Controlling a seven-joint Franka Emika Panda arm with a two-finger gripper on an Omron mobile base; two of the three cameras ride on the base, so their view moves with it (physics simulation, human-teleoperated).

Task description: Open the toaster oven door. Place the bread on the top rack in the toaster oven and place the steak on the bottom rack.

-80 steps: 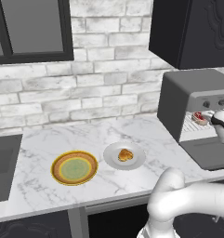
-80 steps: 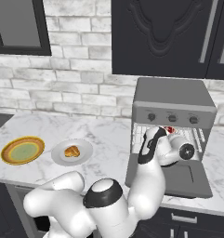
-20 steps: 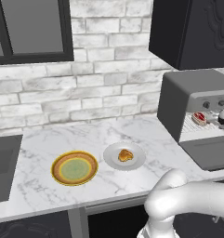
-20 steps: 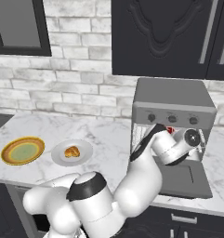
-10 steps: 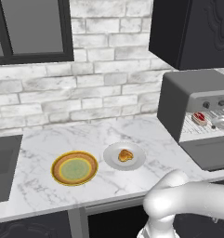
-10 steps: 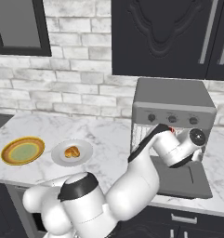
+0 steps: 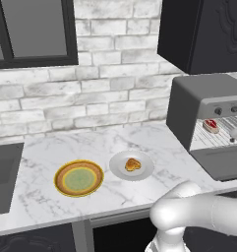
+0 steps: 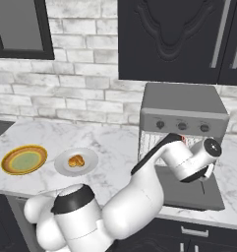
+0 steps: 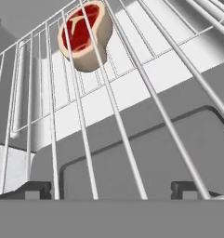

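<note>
The toaster oven (image 7: 198, 96) (image 8: 181, 103) stands at the counter's right end. Its door (image 7: 223, 165) (image 8: 189, 194) (image 9: 132, 162) is folded down flat. The red steak (image 7: 211, 125) (image 9: 84, 35) lies inside on a wire rack (image 7: 223, 140). In the hand view, rack wires (image 9: 113, 116) cross in front of the steak. I cannot tell whether it rests on the top rack or the bottom rack. My gripper (image 9: 112, 189) is open and empty, back from the steak and over the door. The bread (image 7: 133, 164) (image 8: 76, 160) sits on a white plate (image 7: 144, 170) (image 8: 90, 157).
A yellow and green plate (image 7: 78, 177) (image 8: 24, 159) lies left of the bread's plate. A sink (image 7: 2, 177) is set into the counter's far left. Black cabinets (image 8: 179, 39) hang above the oven. My arm's white wrist (image 8: 198, 160) hangs in front of the oven mouth.
The steak stays put on its rack. My hand has drawn away from it, toward the right edge of the left base view, with the jaws still wide.
</note>
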